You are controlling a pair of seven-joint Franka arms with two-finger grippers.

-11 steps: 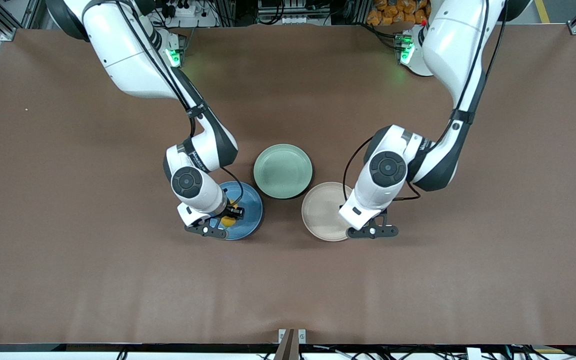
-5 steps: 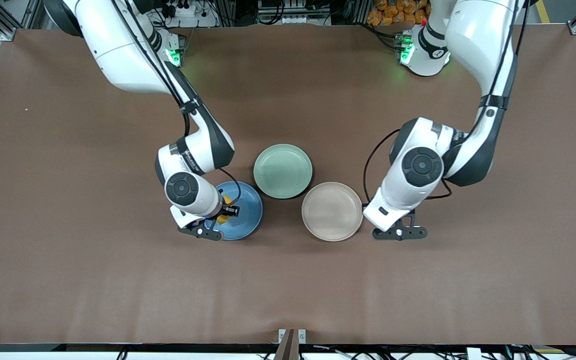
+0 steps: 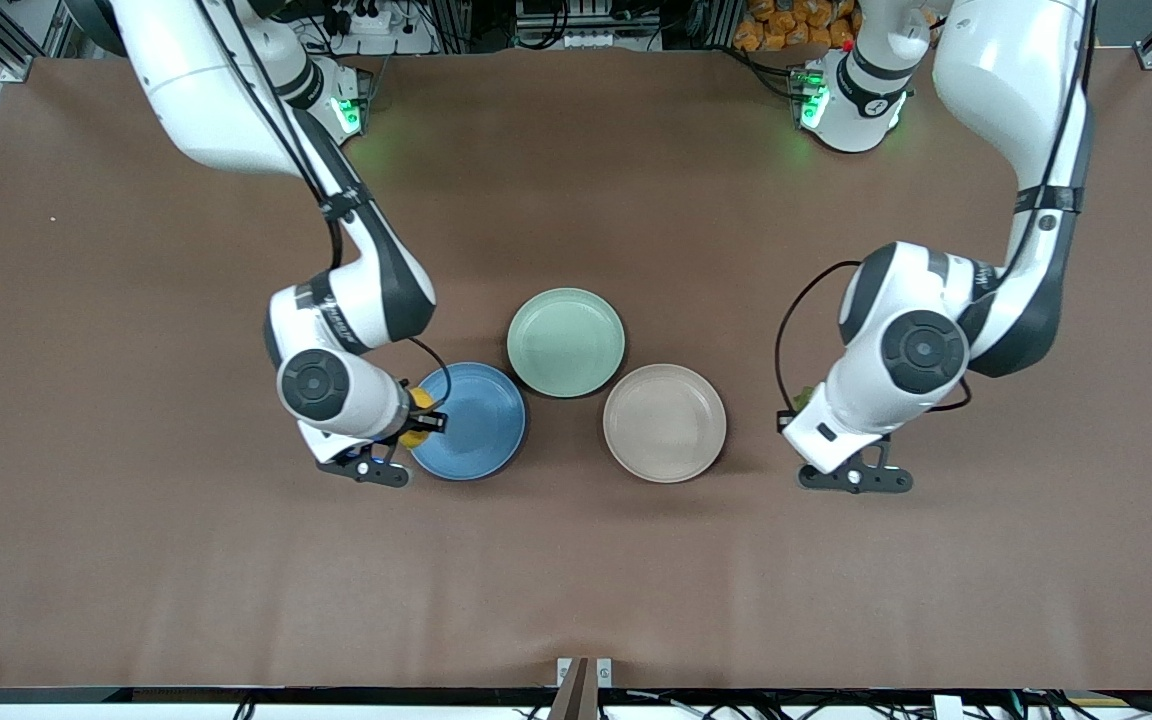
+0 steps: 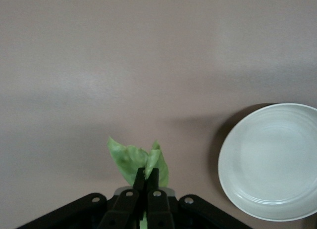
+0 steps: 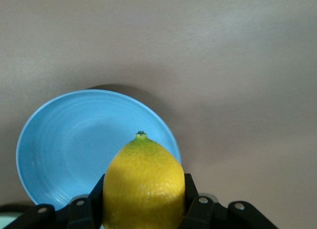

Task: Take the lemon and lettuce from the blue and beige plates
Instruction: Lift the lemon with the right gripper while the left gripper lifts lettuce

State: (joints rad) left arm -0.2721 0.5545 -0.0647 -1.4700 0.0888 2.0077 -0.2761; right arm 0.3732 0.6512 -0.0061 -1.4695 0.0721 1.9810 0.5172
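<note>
Right gripper (image 3: pixel 414 421) clamps lemon (image 5: pixel 143 184), in air over edge of blue plate (image 3: pixel 471 425). Left gripper (image 4: pixel 146 182) pinches lettuce (image 4: pixel 136 160), over bare table (image 3: pixel 576 570) beside beige plate (image 3: pixel 664 423). Both plates bare. Green plate (image 3: pixel 565 341) between arms.
</note>
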